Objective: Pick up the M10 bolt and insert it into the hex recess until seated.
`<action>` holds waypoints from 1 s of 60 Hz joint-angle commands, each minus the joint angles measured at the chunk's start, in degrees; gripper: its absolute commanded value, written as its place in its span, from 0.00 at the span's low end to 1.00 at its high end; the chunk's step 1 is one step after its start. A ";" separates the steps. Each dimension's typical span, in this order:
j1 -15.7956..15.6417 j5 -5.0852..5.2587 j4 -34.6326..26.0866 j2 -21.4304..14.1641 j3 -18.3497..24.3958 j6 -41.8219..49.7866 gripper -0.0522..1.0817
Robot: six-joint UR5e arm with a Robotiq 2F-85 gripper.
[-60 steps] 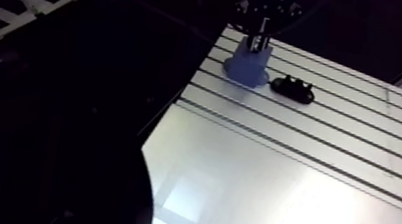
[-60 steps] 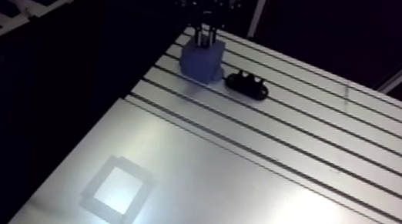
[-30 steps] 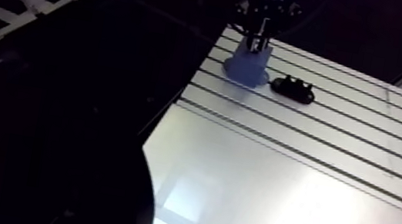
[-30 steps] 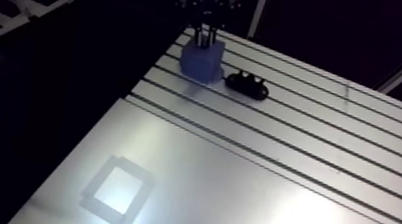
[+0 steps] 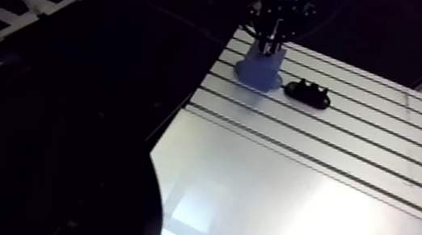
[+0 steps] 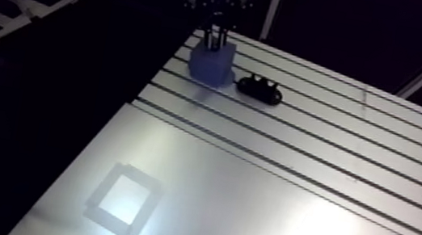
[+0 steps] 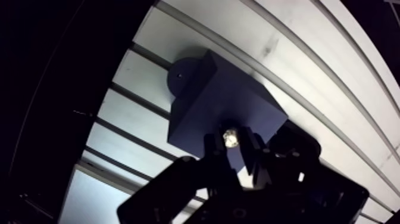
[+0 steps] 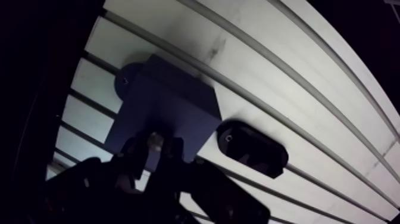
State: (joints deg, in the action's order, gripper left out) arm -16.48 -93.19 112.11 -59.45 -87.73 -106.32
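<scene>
blue block (image 7: pixel 217 104) sits under the end effector (image 7: pixel 231 143), which pinches the shiny bolt (image 7: pixel 231 136) just over it.

- Gripper (image 8: pixel 156 149): two dark fingers closed on a small pale metal piece, the M10 bolt (image 8: pixel 156 139), held over the middle of the block.
- Blue block (image 8: pixel 172 101): square-topped, with a dark round base tab on its far side.
- Black oval holder (image 8: pixel 250 149): just beside the block.
- Slotted aluminium table (image 8: pixel 286 71): carries both the block and the holder.
</scene>
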 commanded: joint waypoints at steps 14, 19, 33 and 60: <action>-0.04 -0.10 0.09 -0.09 0.31 -1.30 0.05; -0.05 -0.01 0.09 -0.17 0.49 -1.39 0.05; -0.31 0.16 0.09 -0.61 1.60 -1.39 0.05; 1.07 0.86 -0.61 -5.06 1.68 19.94 0.85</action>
State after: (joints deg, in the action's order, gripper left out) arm -16.39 -92.22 111.90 -62.48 -85.56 -99.10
